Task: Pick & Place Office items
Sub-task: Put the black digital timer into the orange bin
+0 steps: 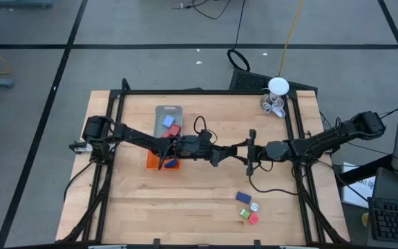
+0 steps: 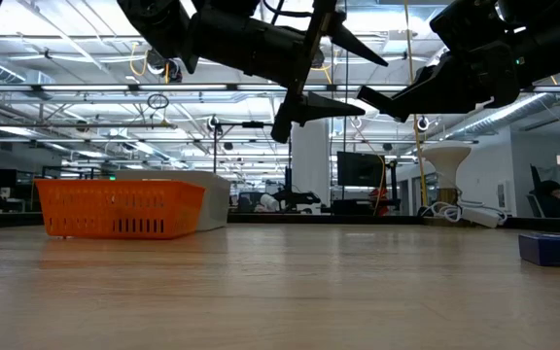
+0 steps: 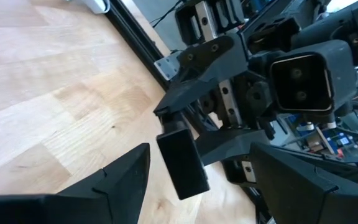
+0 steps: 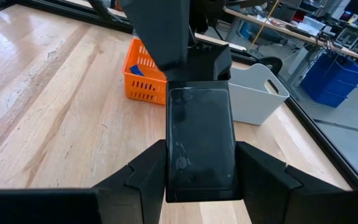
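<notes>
A black block [image 4: 201,143], one of the office items, hangs above the middle of the table, with my right gripper [image 4: 201,149] shut on it. My left gripper [image 3: 201,152] faces it from the table's left, open. Its two fingers stand on either side of the block's free end [image 3: 182,165], and I see a gap on each side. In the high view the two grippers meet at mid-table [image 1: 237,150]. Loose items lie near the front right: blue [image 1: 244,197], white [image 1: 254,206], green [image 1: 244,214] and red [image 1: 253,218]. My right gripper pinches the black block's two long sides [image 4: 174,177] between its two fingers. The fingers come about level from the table's right and lie along the block. The block's far end [image 4: 197,99] sticks out past the fingertips, and the block is lifted clear of the table.
An orange tray [image 1: 159,161] holding a blue item [image 1: 171,164] stands left of centre. Behind it is a grey tray [image 1: 168,111] with a blue and a red item. A white round thing with wire loops [image 1: 276,97] stands at the far right corner.
</notes>
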{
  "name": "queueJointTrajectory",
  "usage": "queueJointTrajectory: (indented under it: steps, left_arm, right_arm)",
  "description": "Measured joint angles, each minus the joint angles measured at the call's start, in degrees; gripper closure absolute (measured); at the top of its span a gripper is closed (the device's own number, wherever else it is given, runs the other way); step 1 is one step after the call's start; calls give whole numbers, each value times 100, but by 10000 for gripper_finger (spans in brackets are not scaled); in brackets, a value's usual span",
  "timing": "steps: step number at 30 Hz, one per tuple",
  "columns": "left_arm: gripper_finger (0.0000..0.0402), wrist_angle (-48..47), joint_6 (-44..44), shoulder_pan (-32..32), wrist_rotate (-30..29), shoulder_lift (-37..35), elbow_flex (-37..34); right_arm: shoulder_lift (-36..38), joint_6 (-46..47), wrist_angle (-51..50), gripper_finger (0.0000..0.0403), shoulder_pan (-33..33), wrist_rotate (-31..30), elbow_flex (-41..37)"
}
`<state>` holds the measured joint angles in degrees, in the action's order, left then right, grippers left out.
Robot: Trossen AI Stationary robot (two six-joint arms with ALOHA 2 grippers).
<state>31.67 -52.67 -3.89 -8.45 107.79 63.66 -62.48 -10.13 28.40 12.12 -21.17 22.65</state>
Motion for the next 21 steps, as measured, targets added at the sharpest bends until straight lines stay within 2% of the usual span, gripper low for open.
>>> queueJointTrajectory:
  steps: [5, 15, 21]
  left_arm:
    - [148, -16, -1, 14, 3, 0, 0]
    - [258, -31, -4, 18, -6, 0, -2]
    - [302, -31, -35, 22, -8, 0, -7]
  right_arm:
    - [0, 0, 0, 239, 0, 0, 0]
    - [-2, 2, 6, 239, 0, 2, 0]
    - [0, -2, 17, 239, 0, -2, 0]
